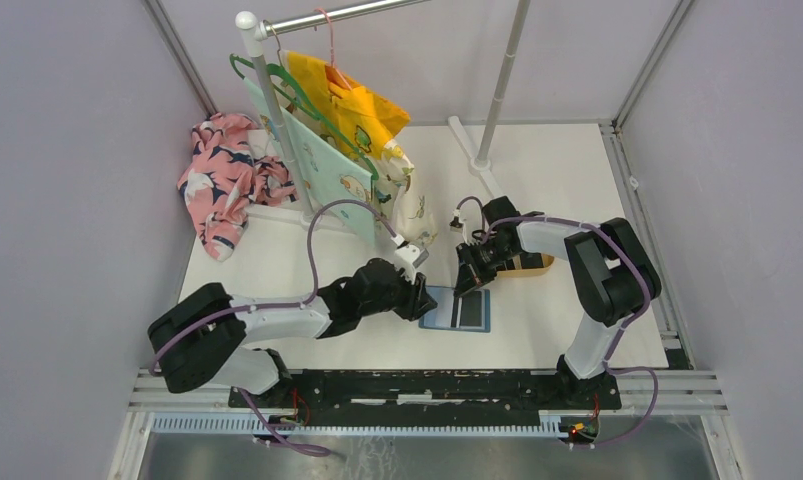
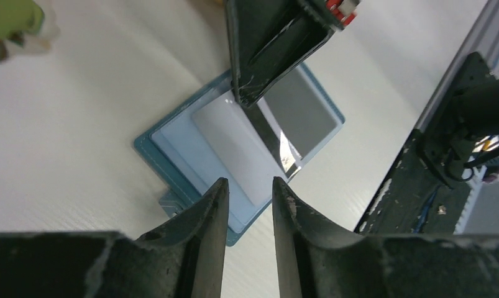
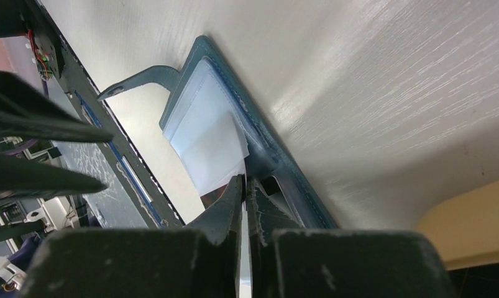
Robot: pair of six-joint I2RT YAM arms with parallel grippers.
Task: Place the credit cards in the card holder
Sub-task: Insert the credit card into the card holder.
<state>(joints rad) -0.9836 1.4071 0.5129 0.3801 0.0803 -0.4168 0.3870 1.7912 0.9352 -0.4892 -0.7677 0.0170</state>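
Observation:
The teal-blue card holder (image 1: 457, 310) lies open and flat on the white table, its pale slots facing up (image 2: 191, 149), its snap tab (image 3: 135, 84) sticking out at one side. My right gripper (image 1: 467, 283) is shut on the edge of a pale slot at the holder's middle (image 3: 245, 254). My left gripper (image 2: 250, 186) is open with a narrow gap, empty, its fingertips over the holder's left edge (image 1: 424, 300). The holder's far half looks grey (image 2: 302, 112); I cannot tell whether a card lies there.
A tan oval tray (image 1: 527, 263) sits just right of the right gripper, also in the right wrist view (image 3: 476, 230). A clothes rack (image 1: 277, 120) with hanging garments and a pile of floral cloth (image 1: 222, 175) stand at the back left. The black base rail (image 1: 427, 385) runs along the near edge.

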